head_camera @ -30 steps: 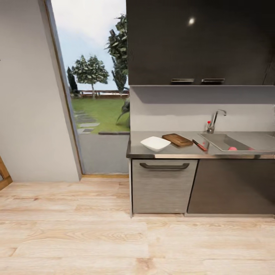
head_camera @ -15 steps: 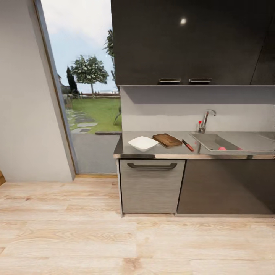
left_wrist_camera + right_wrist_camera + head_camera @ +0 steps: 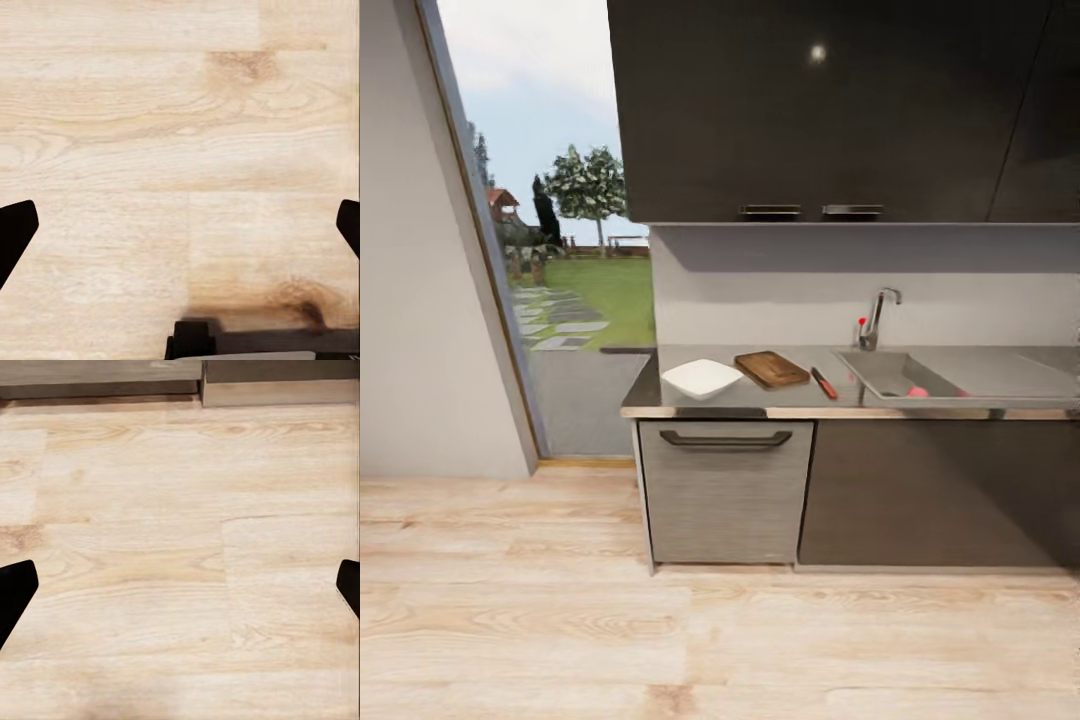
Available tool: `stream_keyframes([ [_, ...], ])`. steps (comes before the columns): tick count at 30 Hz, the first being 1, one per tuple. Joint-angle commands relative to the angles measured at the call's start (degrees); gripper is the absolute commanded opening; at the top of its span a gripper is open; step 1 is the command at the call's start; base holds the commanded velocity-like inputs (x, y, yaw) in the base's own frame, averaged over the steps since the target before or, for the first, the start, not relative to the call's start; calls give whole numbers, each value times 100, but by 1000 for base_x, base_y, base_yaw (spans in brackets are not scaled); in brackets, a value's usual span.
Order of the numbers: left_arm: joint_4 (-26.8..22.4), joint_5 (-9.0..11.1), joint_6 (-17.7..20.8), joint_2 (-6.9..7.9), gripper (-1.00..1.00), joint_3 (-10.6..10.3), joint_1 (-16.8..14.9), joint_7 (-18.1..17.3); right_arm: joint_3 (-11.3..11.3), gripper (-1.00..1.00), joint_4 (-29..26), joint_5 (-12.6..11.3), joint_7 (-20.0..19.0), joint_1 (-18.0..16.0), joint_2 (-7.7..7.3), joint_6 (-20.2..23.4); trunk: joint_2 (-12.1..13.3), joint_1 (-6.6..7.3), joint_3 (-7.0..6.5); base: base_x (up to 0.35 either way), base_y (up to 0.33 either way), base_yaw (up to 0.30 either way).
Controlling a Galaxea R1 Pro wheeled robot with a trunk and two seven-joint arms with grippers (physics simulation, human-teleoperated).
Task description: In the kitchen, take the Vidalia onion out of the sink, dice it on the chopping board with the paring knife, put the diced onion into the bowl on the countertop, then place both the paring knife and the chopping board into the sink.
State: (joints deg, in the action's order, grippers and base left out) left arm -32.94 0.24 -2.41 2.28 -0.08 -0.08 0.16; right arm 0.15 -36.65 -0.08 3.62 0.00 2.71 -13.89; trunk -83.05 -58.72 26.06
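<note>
Head view: dark brown chopping board [image 3: 771,369] flat on countertop [image 3: 660,392]; both tools spread wide.

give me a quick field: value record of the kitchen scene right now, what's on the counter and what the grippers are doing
countertop: grey, over dark cabinets
bowl: white, empty, near the counter's left end
chopping board: brown, lying flat just right of the bowl
paring knife: red handle, lying between the board and the sink
sink: something pink low inside near its front wall, partly hidden
tap: chrome, behind the basin
left gripper: fingers spread apart over wood floor, holding nothing
right gripper: fingers spread apart over wood floor, holding nothing
</note>
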Motion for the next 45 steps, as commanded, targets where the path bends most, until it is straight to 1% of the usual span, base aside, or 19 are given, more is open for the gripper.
stream_keyframes([
  [1, -2, 2, -14, 1, 100, -1, -1, 2, -1, 100, 32, 0, 16, 0, 1, -13, -2, -1, 5, 87, -313, 0],
  [7, -2, 2, -14, 1, 100, -1, -1, 2, -14, 100, 155, 0, 11, 0, 6, -24, -2, -1, 5, 87, -313, 0],
  [21, -2, 2, -14, 1, 100, -1, -1, 2, -15, 100, 167, 0, 8, 0, 2, -35, -2, -1, 5, 107, -305, 0],
  [28, -5, 7, -14, 9, 100, -1, -1, 2, -15, 100, 167, 0, 8, 0, 1, -35, -2, -1, 5, 269, -193, 0],
  [34, -26, 28, -10, 5, 100, -1, -1, -22, -13, 100, 167, 0, 8, 0, 1, -35, -2, -1, 5, 45, -29, 0],
  [36, -17, 32, -5, -66, 100, -1, -1, -25, -13, 100, 167, 0, 8, 0, 1, -35, -2, -1, 5, 5, -3, 0],
  [37, -11, 28, -4, -131, 100, -1, -1, -20, -13, 100, 167, 0, 8, 0, 1, -35, 38, 21, -13, 3, -2, 0],
  [40, -4, 23, -1, -214, 100, -1, -1, -7, -11, 100, 169, 0, 8, 0, 1, -35, 158, 87, -67, 1, -1, 0],
  [45, -3, 19, -1, -243, 100, -1, -1, 1, -7, 100, 175, 0, 16, 0, 2, -35, 359, 197, -157, 0, 0, 0],
])
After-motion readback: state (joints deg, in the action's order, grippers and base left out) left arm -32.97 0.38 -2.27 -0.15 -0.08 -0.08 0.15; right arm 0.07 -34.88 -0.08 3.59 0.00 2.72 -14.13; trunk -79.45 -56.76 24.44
